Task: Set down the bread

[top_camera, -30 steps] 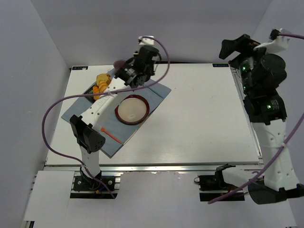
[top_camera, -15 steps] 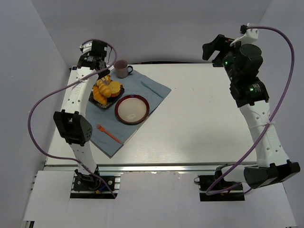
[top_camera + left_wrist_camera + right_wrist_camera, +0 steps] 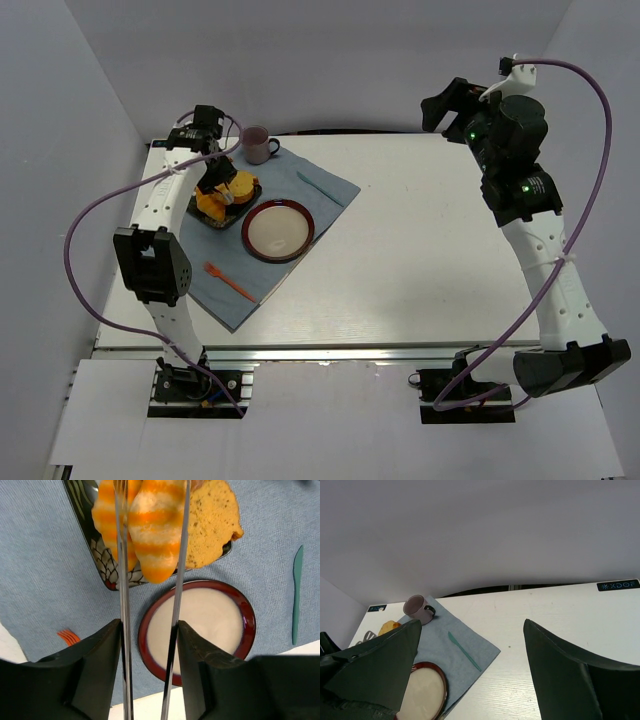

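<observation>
Orange-striped bread (image 3: 156, 535) sits between the parted fingers of the left claw (image 3: 152, 500)

Two thin metal fingers of the left claw stand slightly spread, one on each side of the bread, which lies in the dark patterned tray (image 3: 102, 562). I cannot tell whether they touch it. Under the claw's base the red-rimmed plate (image 3: 249, 625) rests on the blue cloth (image 3: 45, 570), just beside the tray. Past the fingers, a second striped piece (image 3: 106, 520) flanks the bread on one side and a tan speckled slice (image 3: 215, 525) on the other. Farther out on the cloth lie an orange fork (image 3: 67, 636) and a teal knife (image 3: 296, 595). Well apart, the right claw (image 3: 471, 621) is raised above the counter (image 3: 430, 250), fingers spread wide.
</observation>
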You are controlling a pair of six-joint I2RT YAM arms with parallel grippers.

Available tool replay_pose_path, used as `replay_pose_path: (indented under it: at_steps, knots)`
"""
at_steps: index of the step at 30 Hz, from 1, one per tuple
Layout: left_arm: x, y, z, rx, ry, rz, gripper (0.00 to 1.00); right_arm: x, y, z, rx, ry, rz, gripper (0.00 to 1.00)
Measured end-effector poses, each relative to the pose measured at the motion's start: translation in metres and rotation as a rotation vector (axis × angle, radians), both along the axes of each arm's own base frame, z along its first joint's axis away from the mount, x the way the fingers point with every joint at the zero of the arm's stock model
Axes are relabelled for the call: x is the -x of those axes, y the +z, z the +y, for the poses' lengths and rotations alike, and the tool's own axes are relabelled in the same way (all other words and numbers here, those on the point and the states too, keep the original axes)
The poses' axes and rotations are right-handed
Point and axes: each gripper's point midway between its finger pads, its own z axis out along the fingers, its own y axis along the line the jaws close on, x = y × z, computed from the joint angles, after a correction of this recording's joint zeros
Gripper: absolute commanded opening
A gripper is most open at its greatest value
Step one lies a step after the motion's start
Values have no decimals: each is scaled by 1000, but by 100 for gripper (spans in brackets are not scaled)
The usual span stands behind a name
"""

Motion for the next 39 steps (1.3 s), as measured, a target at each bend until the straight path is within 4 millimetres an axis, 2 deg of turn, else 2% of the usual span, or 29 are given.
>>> replay_pose_path:
  at_steps: [6, 19, 27, 30, 31, 33, 34, 37, 39]
  knots:
    - [7, -14, -3, 24, 2, 22, 64, 0, 0, 2, -4, 9, 0, 89]
    - [10, -3, -6, 49, -2, -13, 63, 0, -8, 7, -22, 32, 23, 89]
    - [16, -13, -8, 59, -9, 13, 63, 0, -8, 8, -25, 37, 25, 89]
    - [18, -16, -10, 66, -10, 23, 50, 0, -9, 8, -25, 39, 25, 89]
    - [18, -16, -10, 68, -9, 23, 41, 0, -9, 8, -25, 39, 26, 89]
    - [19, -16, -10, 68, -7, 24, 34, 0, -9, 8, -25, 39, 26, 89]
    - [20, -16, -9, 67, -7, 27, 26, 0, -9, 8, -26, 39, 26, 89]
    - [21, -7, -7, 59, -3, 28, 19, 0, -12, 9, -27, 39, 32, 89]
    - [20, 6, -6, 50, 1, 10, 16, -1, -15, 9, -26, 43, 38, 89]
